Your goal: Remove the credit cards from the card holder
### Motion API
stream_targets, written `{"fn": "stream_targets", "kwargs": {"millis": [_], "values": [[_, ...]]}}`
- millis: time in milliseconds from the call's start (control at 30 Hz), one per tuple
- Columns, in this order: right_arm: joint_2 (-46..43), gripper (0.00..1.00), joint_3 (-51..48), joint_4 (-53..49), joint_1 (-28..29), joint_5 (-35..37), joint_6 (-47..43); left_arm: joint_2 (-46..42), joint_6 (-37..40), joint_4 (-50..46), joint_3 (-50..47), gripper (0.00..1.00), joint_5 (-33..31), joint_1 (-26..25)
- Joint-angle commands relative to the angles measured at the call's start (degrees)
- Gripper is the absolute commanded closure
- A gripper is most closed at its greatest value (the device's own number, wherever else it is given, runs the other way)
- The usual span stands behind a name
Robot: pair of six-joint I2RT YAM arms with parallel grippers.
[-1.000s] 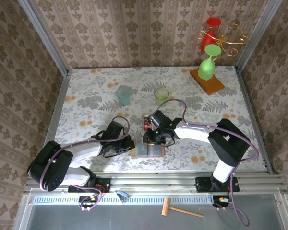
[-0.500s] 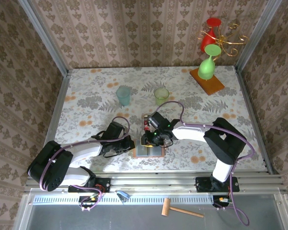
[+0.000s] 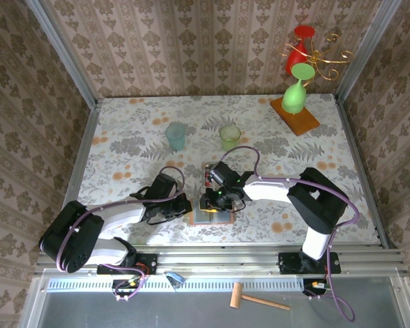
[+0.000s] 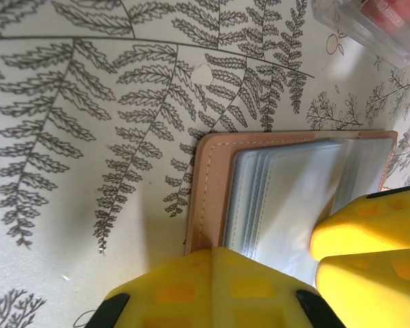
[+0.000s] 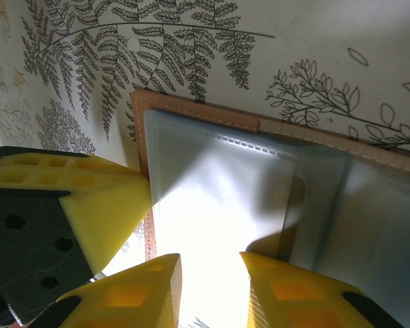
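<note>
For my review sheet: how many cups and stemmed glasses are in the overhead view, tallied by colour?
Teal translucent plastic cup: 1
Pale green translucent plastic cup: 1
Green stemmed glass: 1
Red stemmed glass: 1
Total: 4

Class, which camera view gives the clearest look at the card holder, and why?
Left wrist view: the card holder shows its tan cover, stitching and layered grey-blue pockets clearly. The right wrist view is closer but glare-washed and cropped; the top view shows it small.
</note>
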Motion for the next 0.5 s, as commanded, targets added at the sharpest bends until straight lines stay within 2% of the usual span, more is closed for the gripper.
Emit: {"fn": "stream_targets", "kwargs": {"millis": [0,467], "values": [[0.7,0.72,-0.4,-2.0,0.4,1.3,0.5,0.3,1.1,-3.6,0.0,1.0,-1.1,-0.3],[-1.5,0.72,-3.1,-1.3,0.2,3.2,1.3,0.8,2.1,-5.5,1.0,1.0,-1.6,-0.3]]}}
